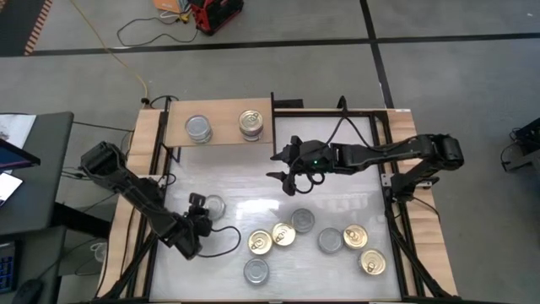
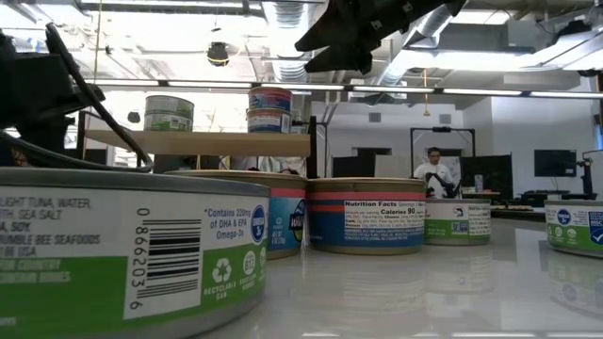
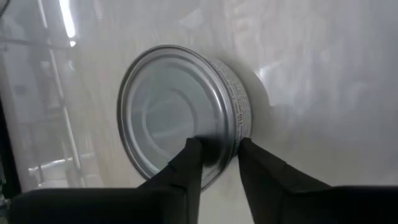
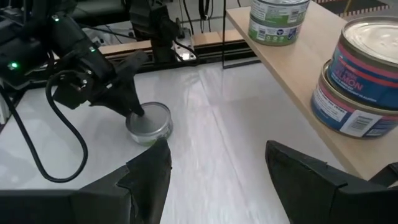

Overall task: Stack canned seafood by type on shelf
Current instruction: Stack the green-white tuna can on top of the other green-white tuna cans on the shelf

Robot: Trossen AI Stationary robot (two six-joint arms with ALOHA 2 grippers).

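Observation:
The wooden shelf (image 1: 221,127) stands at the table's far edge. It bears a silver-lidded stack of tins (image 1: 198,129) and a gold-lidded stack (image 1: 251,124). A lone silver-lidded tin (image 1: 216,205) stands upright on the table at the left. My left gripper (image 1: 202,215) is closing on its edge (image 3: 217,149). Several more tins (image 1: 283,234) with gold or silver lids stand near the front. My right gripper (image 1: 283,169) hangs open above the table's middle (image 4: 217,155), holding nothing. My left gripper is at the tin's edge (image 3: 225,140) on the side nearest the arm. One finger (image 3: 189,158) lies over the lid just inside the rim, the other (image 3: 249,155) against the outer wall. The fingers slant down from the table's left near side. The tin stands flat on the table.
The shelf's dark upright panel (image 1: 272,114) stands at its right end, close to my right arm. The loose tins (image 1: 354,236) crowd the front right of the table. Bare tabletop (image 1: 236,173) lies between the shelf and the tin at my left gripper. Cables (image 1: 224,245) trail beside my left arm.

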